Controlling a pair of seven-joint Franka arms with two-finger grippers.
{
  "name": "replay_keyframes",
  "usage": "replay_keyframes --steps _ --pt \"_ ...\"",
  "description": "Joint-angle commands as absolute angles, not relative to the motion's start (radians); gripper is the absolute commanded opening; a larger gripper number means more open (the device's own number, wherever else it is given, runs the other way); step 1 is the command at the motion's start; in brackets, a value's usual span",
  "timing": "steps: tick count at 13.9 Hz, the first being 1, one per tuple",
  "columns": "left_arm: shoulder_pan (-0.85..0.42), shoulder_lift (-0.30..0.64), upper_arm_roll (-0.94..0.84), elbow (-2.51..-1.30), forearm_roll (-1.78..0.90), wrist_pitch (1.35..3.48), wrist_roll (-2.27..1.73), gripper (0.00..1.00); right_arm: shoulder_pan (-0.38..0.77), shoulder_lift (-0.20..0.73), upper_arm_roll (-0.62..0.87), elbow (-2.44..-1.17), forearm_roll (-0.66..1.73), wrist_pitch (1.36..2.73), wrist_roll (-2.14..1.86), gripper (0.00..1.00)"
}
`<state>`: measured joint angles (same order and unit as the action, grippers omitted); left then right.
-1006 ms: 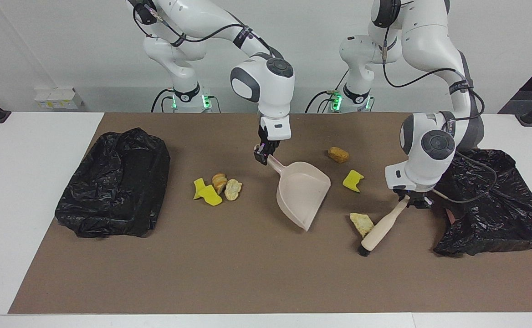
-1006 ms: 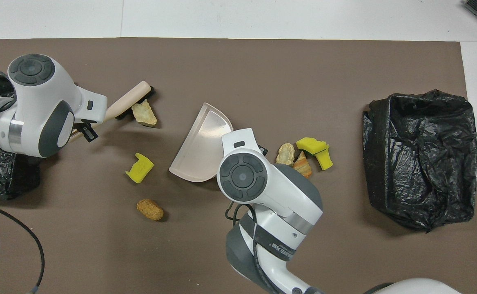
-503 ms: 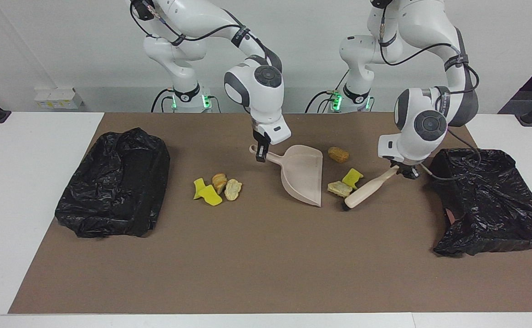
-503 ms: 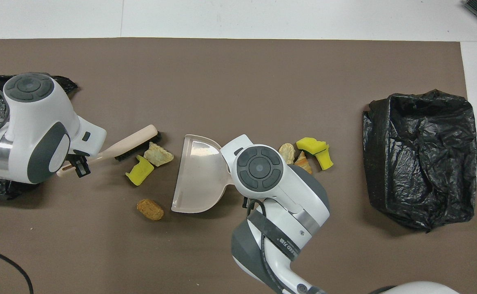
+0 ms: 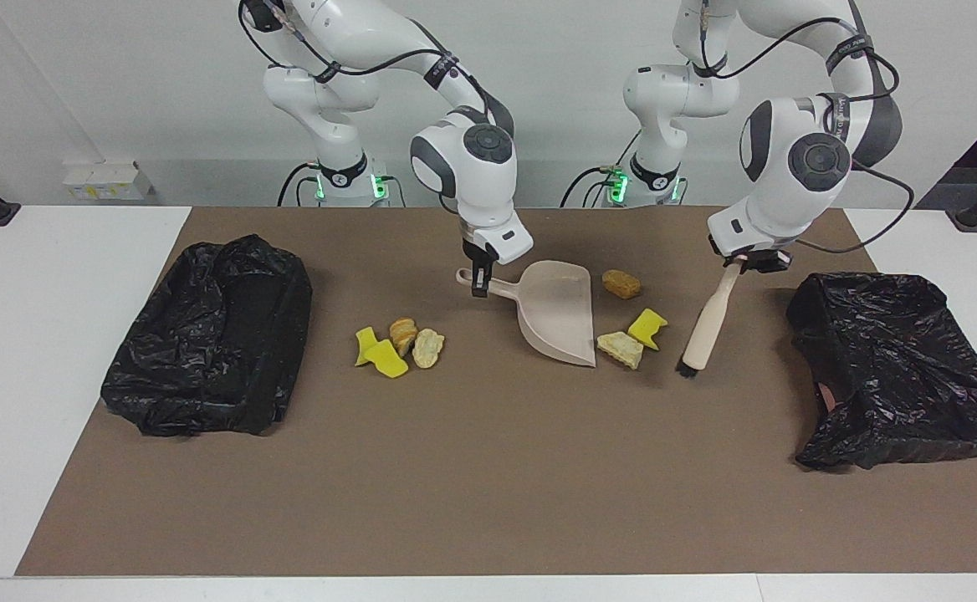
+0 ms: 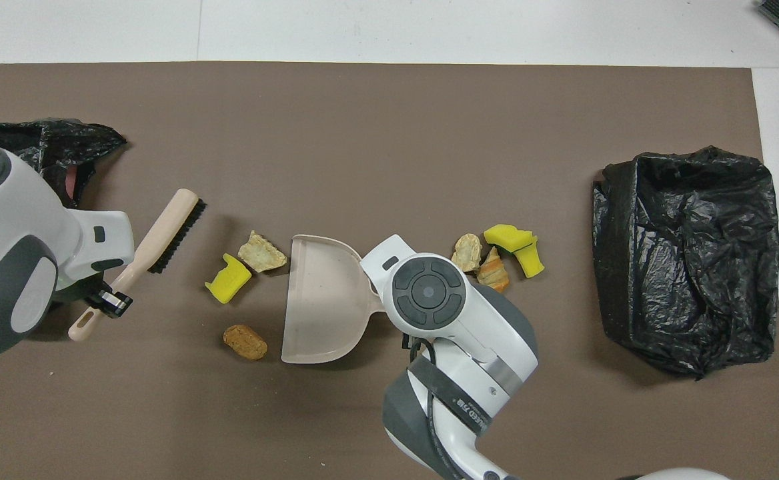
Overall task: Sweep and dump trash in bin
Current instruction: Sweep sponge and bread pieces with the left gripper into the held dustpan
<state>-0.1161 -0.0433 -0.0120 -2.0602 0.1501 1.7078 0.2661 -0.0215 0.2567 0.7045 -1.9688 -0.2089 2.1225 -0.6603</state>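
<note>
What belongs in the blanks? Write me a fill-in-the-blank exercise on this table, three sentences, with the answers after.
1. The right gripper holds the pink ____ by its handle.
2. The left gripper holds the ____ with the black bristles.
3. The beige lump between the two tools lies beside a ____ scrap.

Missing words: dustpan; brush; yellow.

White wall, white table under brown mat.

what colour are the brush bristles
Black, under a pale wooden back on the brush; the overhead view shows them best.
</note>
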Motion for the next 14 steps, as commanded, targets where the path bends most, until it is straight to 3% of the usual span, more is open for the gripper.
replay_keyframes --steps 1,6,14 --pt "-0.109 -0.109 -0.009 -2.224 0.133 1.874 0.057 0.0 -0.032 0.235 0.706 -2.011 -0.176 2.149 -0.701 0.0" --pt "-0.141 -0.077 -0.023 -2.305 0.031 1.997 0.006 0.0 -0.032 0.233 0.706 -2.011 -0.176 2.149 -0.677 0.0" --pt "-0.428 -0.143 -0.116 -2.332 -0.078 1.876 -0.308 0.0 -0.032 0.229 0.706 -2.02 -0.176 2.148 -0.657 0.0"
